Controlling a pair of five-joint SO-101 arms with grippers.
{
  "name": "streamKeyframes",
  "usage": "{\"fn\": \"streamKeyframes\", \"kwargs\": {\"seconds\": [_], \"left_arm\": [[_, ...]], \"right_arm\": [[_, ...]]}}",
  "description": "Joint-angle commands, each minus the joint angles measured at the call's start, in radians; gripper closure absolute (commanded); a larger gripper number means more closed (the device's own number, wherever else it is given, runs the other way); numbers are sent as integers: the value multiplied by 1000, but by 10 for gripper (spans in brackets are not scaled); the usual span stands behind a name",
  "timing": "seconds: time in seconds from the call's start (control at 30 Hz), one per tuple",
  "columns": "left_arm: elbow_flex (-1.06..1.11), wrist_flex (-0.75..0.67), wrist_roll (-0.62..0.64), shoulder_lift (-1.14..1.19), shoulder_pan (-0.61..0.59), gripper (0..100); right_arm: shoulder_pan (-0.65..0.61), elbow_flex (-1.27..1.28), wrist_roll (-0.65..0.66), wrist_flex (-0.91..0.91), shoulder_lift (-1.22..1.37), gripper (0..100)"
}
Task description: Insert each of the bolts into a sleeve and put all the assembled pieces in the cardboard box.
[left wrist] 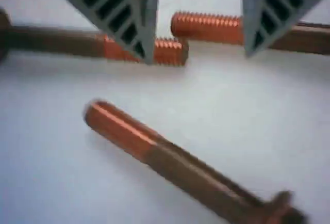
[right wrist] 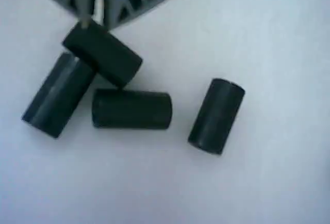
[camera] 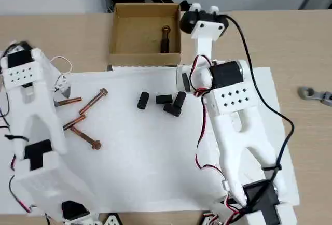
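Several copper bolts lie on the white mat [camera: 145,152] at the left: one [camera: 93,100], another [camera: 68,101] and two lower ones [camera: 85,138]. My left gripper [camera: 61,86] [left wrist: 198,56] hangs open just above them. One grey finger [left wrist: 129,12] covers part of a bolt [left wrist: 62,42], a second bolt [left wrist: 211,27] runs between the fingers, and a third [left wrist: 180,162] lies apart. Several black sleeves [camera: 164,99] lie mid-mat. My right gripper [camera: 185,82] [right wrist: 95,15] is shut, its tip right at the end of one sleeve [right wrist: 103,59]. Beside that sleeve lie others [right wrist: 131,109] [right wrist: 216,115].
The cardboard box [camera: 119,33] stands at the back centre with one assembled bolt and sleeve [camera: 165,38] inside. A metal wrench [camera: 311,94] lies on the wooden table at the right. The front half of the mat is bare.
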Motion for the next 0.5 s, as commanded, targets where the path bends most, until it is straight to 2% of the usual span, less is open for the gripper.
{"fn": "streamKeyframes", "kwargs": {"seconds": [0.0, 0.2, 0.47], "left_arm": [[-54, 20, 160, 17, -23, 889], [-56, 11, 298, 28, -32, 888], [-51, -117, 325, 29, -32, 887]], "right_arm": [[4, 11, -9, -44, -48, 991], [2, 26, -8, -64, -48, 991], [2, 26, -8, -59, -48, 991]]}}
